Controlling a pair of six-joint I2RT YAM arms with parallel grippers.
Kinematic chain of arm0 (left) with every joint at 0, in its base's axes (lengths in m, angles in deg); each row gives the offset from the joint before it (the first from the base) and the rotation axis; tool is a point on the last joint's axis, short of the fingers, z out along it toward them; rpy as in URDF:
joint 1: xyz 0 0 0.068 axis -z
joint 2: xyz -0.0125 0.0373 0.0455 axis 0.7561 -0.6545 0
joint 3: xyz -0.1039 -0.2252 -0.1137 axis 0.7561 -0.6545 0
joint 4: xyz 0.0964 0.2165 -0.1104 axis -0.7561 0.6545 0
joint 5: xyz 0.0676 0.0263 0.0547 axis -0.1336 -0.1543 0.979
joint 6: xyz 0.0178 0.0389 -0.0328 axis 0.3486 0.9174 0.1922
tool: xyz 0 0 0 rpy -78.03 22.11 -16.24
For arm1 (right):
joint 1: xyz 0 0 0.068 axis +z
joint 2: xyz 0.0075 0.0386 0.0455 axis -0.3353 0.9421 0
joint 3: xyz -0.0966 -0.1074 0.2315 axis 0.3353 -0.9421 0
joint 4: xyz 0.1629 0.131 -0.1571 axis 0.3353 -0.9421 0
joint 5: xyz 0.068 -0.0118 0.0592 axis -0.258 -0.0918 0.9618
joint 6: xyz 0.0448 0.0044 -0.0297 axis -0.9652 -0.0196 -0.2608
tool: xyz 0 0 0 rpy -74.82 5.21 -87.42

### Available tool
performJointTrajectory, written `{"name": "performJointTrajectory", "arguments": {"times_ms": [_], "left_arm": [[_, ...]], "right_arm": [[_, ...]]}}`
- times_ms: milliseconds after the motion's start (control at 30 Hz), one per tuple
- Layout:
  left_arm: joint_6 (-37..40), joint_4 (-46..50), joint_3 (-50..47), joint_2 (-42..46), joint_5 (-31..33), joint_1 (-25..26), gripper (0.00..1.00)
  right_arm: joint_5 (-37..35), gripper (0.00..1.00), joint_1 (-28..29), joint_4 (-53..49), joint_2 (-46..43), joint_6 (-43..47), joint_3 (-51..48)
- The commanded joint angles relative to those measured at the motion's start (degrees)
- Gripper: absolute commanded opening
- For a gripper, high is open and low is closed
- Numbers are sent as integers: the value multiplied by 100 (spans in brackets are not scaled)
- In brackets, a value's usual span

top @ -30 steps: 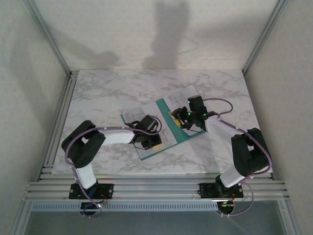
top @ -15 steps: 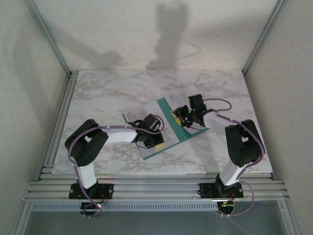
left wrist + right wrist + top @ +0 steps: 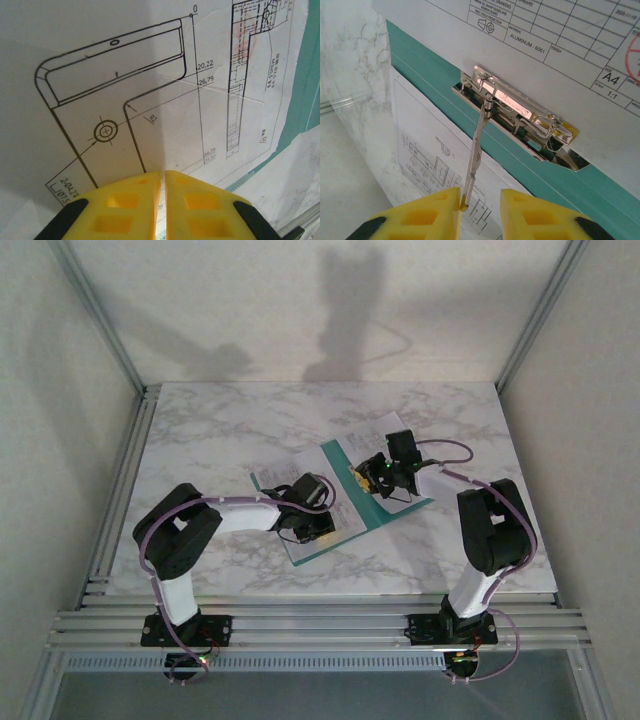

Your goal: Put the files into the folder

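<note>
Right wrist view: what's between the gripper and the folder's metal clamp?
In the right wrist view, the clamp's thin lever arm runs to the right gripper, over the folder and a drawing sheet.

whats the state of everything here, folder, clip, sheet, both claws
folder: open, lying flat
clip: lever lifted
drawing sheet: flat, partly over the folder
left claw: shut, tips at the drawing sheet
right claw: open, lever tip between its jaws
</note>
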State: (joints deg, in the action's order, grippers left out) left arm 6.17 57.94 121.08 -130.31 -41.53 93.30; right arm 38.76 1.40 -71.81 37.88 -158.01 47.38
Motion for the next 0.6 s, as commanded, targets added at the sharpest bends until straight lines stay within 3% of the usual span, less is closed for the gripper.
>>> {"name": "performJointTrajectory", "arguments": {"times_ms": [0,567], "left_arm": [[26,358,-4,-305,186,64,13],[43,408,4,-296,176,55,13]], "right_arm": [[-59,24,-30,-1,36,-13,79],[-155,7,-34,-4,103,-33,59]]}}
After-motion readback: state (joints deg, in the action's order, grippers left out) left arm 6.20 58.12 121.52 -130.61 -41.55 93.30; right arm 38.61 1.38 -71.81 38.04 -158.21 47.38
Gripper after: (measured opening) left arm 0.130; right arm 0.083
